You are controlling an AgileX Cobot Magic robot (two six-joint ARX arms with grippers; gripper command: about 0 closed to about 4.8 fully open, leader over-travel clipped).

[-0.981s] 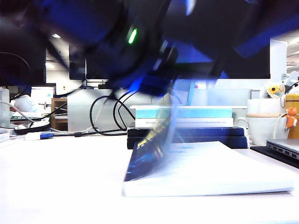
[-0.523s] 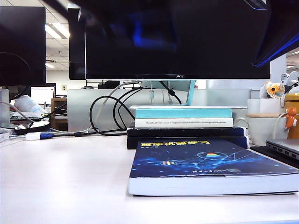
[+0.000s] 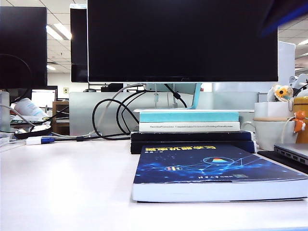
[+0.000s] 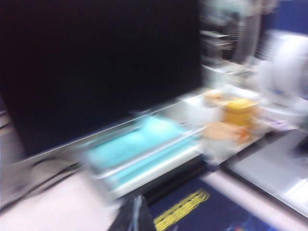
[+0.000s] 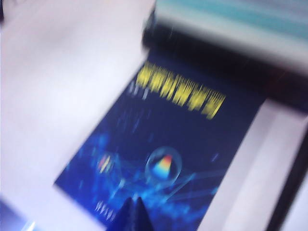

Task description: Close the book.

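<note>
And there it lies: the thick paperback book with the dark blue cover, glowing network graphics and yellow title characters [image 3: 211, 166] sits flat on the white desk [image 3: 62, 183], cover down over its pages, near and to the right, just in front of a stack of two dark navy books [image 3: 192, 140] with a teal-and-white book [image 3: 188, 120] on top. By the look of it the closing is done. The book's long axis runs from near to far, title end toward the stack. The right gripper [image 5: 134, 211] hangs above the near end of the cover, apart from it, its dark tips showing as a narrow point with no gap visible. The left gripper [image 4: 133, 216] is up over the far, title end, facing the black monitor [image 3: 183, 41] (heavy blur here); whether its fingers are parted I cannot tell. Neither holds anything. The right one looks nearer the cover, should any pressing-down be wanted.
</note>
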